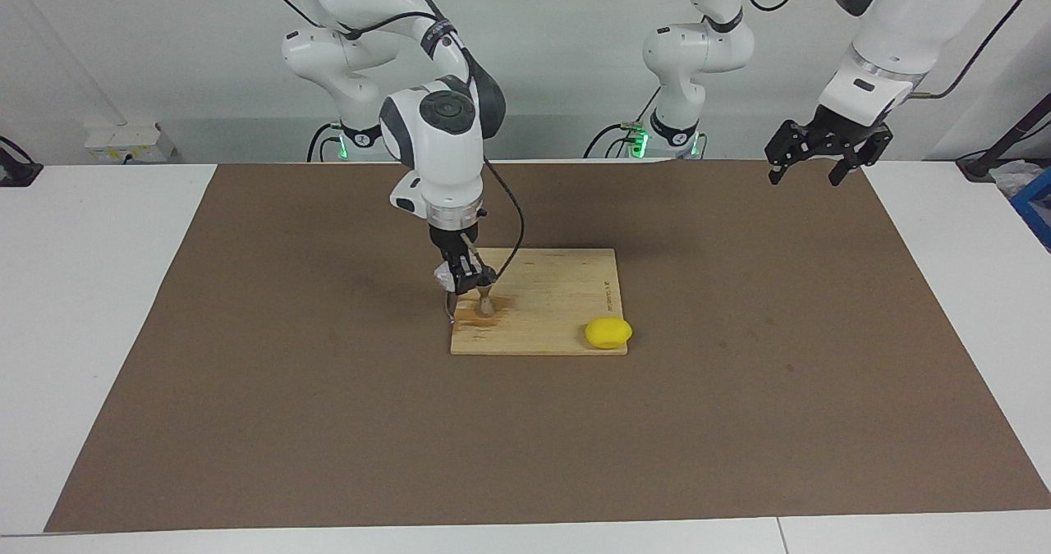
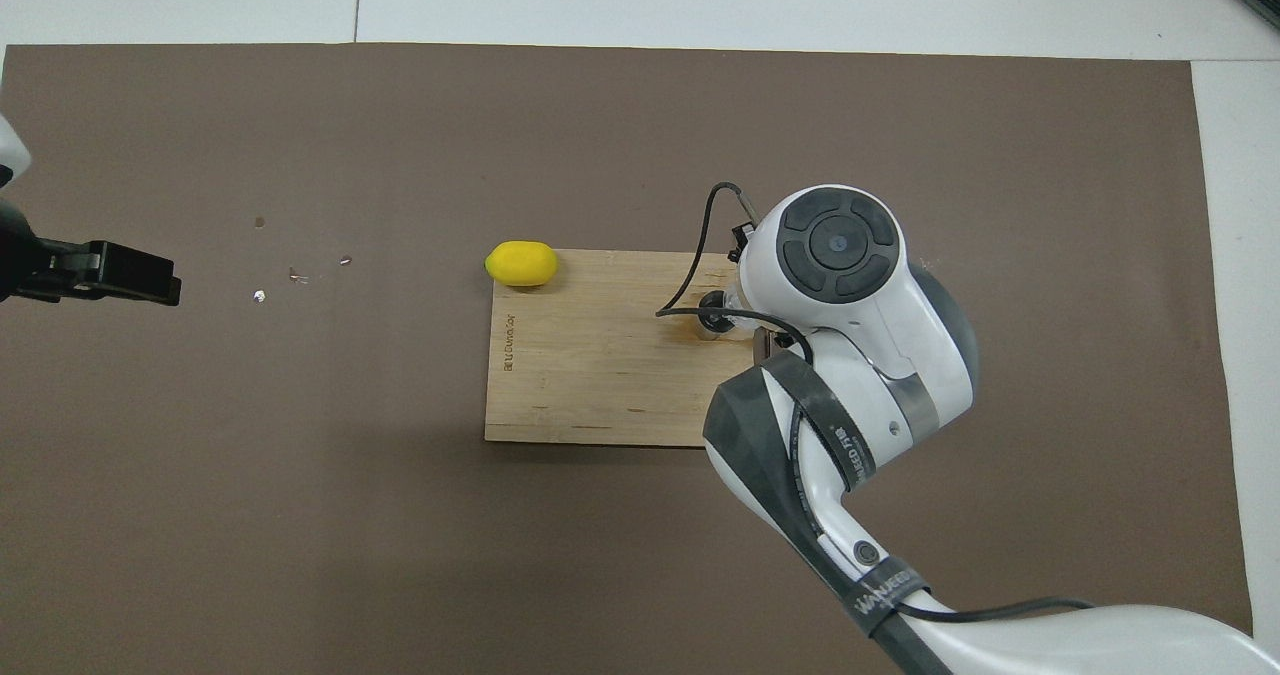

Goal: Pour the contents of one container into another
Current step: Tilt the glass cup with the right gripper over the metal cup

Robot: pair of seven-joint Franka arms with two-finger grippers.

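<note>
One unreadable dark imprint marks the wooden board (image 1: 558,291).

In the overhead view the right arm's white wrist housing covers the right gripper (image 1: 466,279), most of the small clear glass cup (image 1: 444,276) it is clamped on, and nearly all of the small silvery hourglass-shaped metal jigger (image 1: 486,299). In the facing view the cup's contents are too small to tell. The overhead picture's edge cuts off the left gripper (image 2: 120,273).
</note>
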